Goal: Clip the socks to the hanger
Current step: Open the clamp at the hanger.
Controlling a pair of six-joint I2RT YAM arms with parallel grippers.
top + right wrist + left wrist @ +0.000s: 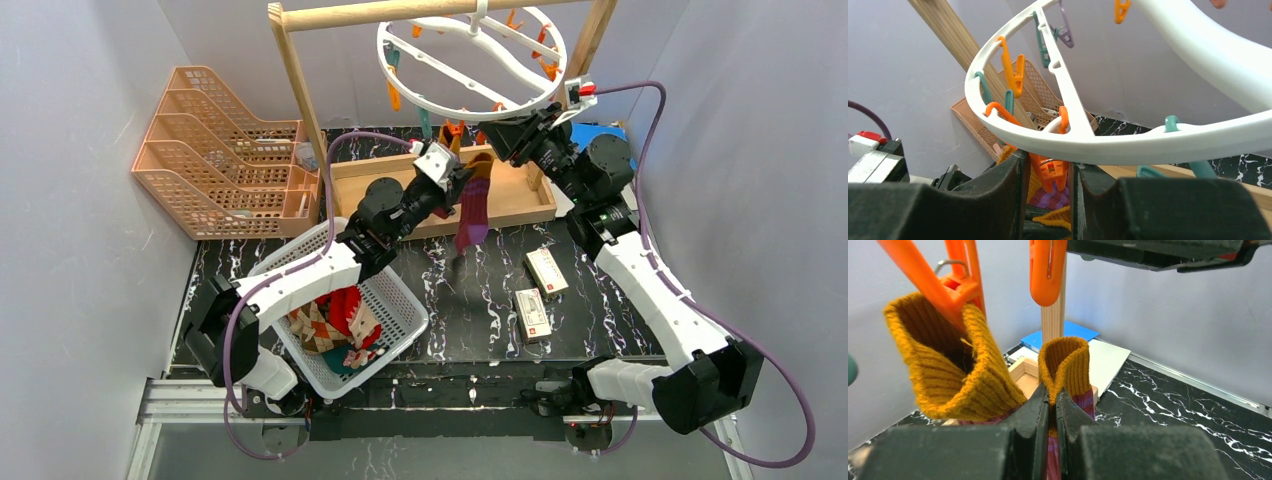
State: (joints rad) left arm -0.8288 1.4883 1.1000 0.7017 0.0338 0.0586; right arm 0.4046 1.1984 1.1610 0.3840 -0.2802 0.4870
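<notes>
Sock (1065,360) fabric looks soft, light and floppy; left gripper (1052,395) pinches its ribbed cuff, right gripper (1049,162) squeezes an orange clip (1053,176).

A maroon-purple sock (472,210) with a mustard-orange cuff (948,375) is held upright under the round white hanger (480,113), its cuff against an orange clip (955,287). Other socks (338,322) are heaped near left.

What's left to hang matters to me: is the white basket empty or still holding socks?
Not empty. In the white basket lie a brown-orange argyle sock and a red sock.
</notes>
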